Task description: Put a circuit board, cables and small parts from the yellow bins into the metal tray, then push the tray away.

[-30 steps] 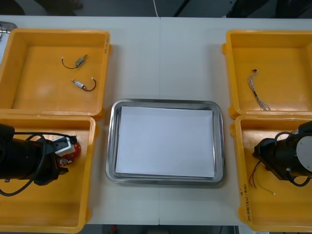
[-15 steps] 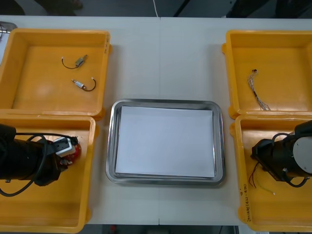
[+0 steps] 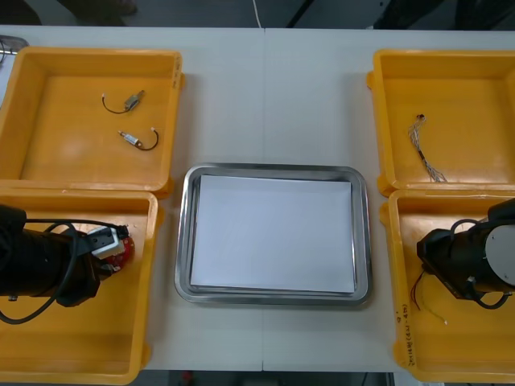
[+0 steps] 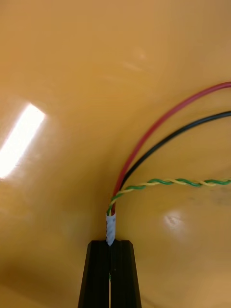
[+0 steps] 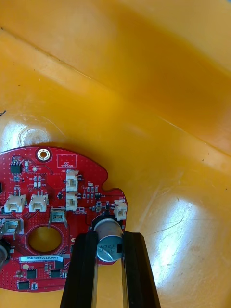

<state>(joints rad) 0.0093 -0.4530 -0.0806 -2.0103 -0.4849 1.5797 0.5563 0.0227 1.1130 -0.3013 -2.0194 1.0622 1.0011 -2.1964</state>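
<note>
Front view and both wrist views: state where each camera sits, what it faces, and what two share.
Front view: above the arms, looking down at the metal tray and yellow bins; both arms show.
Left wrist view: on that wrist, facing a bin floor; left gripper clamps the circuit board.
Right wrist view: on that wrist, facing a bin floor; right gripper pinches the cable bundle.
Shared: the board, in front and left wrist views.

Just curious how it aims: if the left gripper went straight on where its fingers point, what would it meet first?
The left gripper in the near left yellow bin clamps a silver part on the red circuit board, so that is first; beyond, probably the bin's floor.
</note>
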